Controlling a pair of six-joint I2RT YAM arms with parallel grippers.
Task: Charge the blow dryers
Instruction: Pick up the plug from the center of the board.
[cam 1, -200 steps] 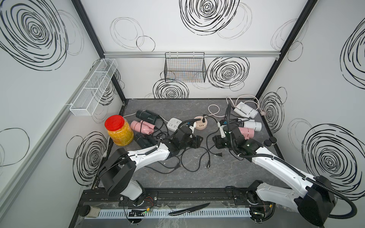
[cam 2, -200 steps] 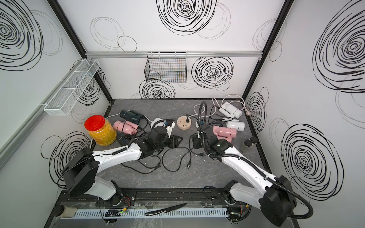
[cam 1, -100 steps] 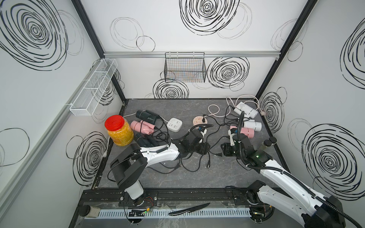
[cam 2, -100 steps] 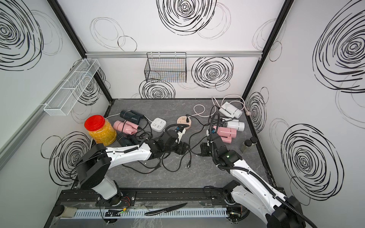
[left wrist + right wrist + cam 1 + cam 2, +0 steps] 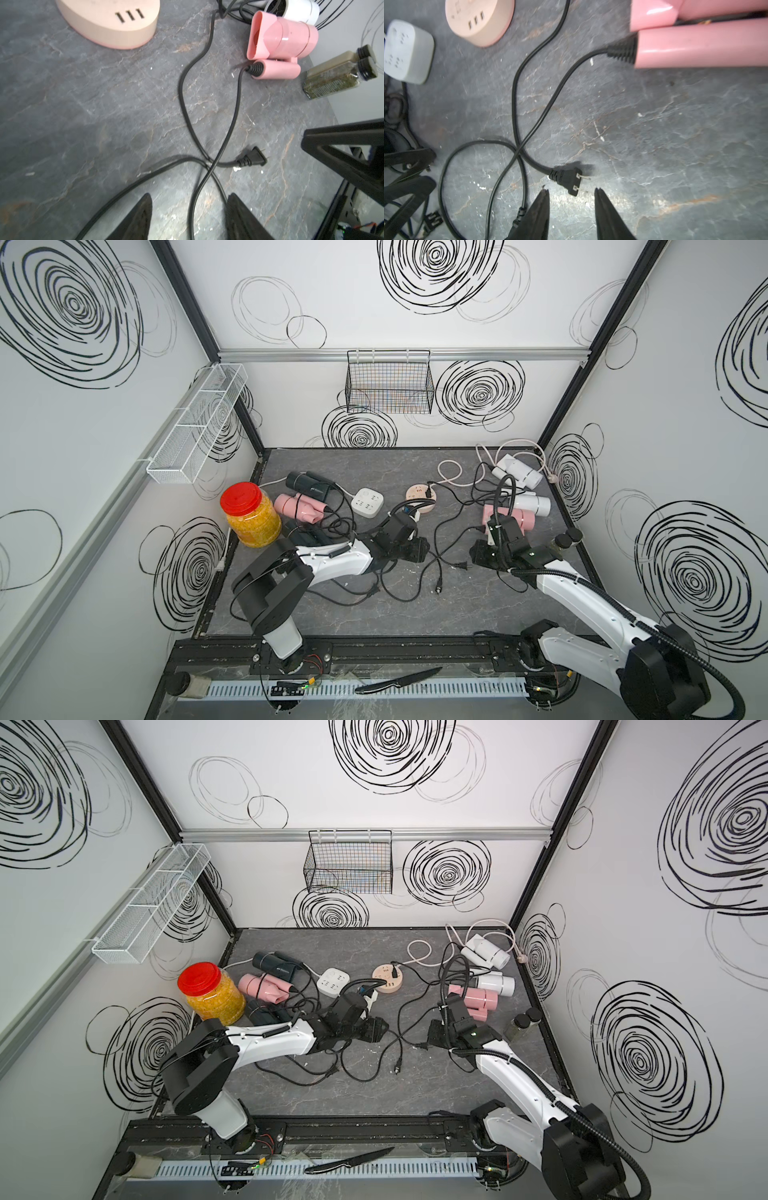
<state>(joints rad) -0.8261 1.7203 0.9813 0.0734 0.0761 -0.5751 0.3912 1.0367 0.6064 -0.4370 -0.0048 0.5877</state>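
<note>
Item: 1 black plug (image 5: 566, 180), flat on table (image 5: 675, 145) near pink blow dryer (image 5: 695, 49), just ahead of right gripper (image 5: 571, 193), long axis spanning its narrowly parted, empty fingers (image 5: 539, 214); left gripper (image 5: 190, 207) wider apart, farther off.

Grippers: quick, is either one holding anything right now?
Left gripper: open, empty, jaws astride a black cord.
Right gripper: open, empty, beside a loose plug.

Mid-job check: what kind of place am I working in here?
Most likely a lab test cell: white walls printed with black swirls box in a stone-look table, black frame posts stand in the corners, and a black mounting rail runs along the front.
</note>
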